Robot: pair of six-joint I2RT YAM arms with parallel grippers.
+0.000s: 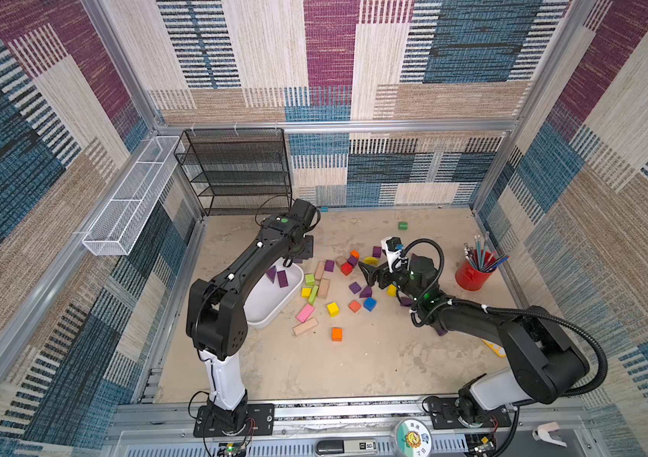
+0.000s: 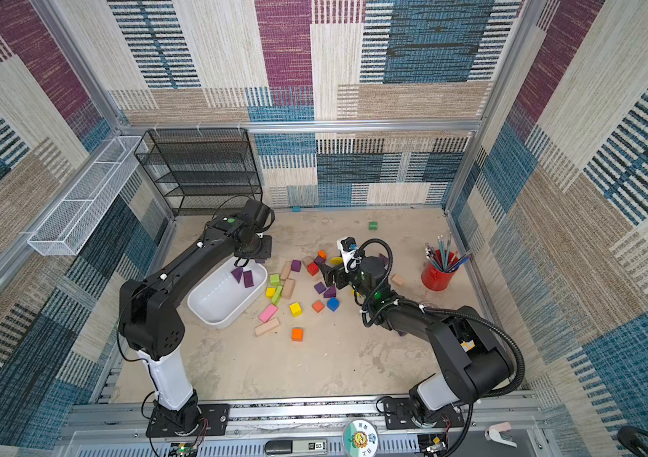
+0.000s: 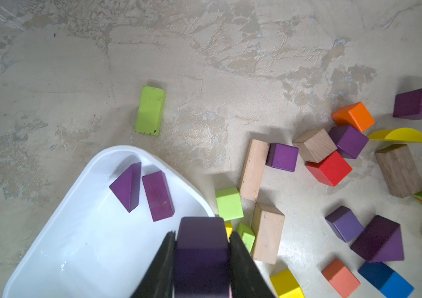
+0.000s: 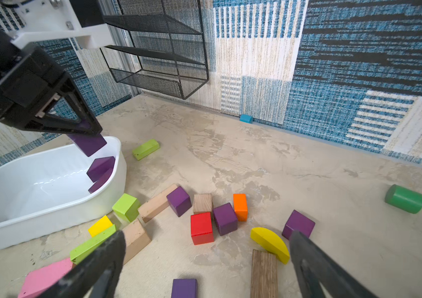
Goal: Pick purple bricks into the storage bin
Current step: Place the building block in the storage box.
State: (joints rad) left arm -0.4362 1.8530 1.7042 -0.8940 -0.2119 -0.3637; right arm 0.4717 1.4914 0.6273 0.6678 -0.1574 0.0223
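My left gripper [image 3: 202, 238] is shut on a purple brick [image 3: 200, 229], an oblong one, hanging over the far end of the white storage bin [image 3: 75, 232]. Two purple bricks lie in the bin: a wedge [image 3: 127, 185] and an oblong [image 3: 157, 196]. Several purple bricks lie loose on the floor, among them cubes [image 4: 179, 201] [image 4: 225, 218] [image 4: 298, 224]. My right gripper [image 4: 206, 237] stands open well above the pile, nothing between its fingers. In a top view the bin's rim [image 1: 274, 314] shows beside the left arm.
Mixed coloured blocks lie right of the bin, including a pink oblong [image 1: 305, 312] and a blue cube [image 1: 369, 304]. A black mesh rack [image 1: 235, 170] and a white wire basket [image 1: 132, 198] stand at the back left. A red pencil cup [image 1: 472, 273] stands right.
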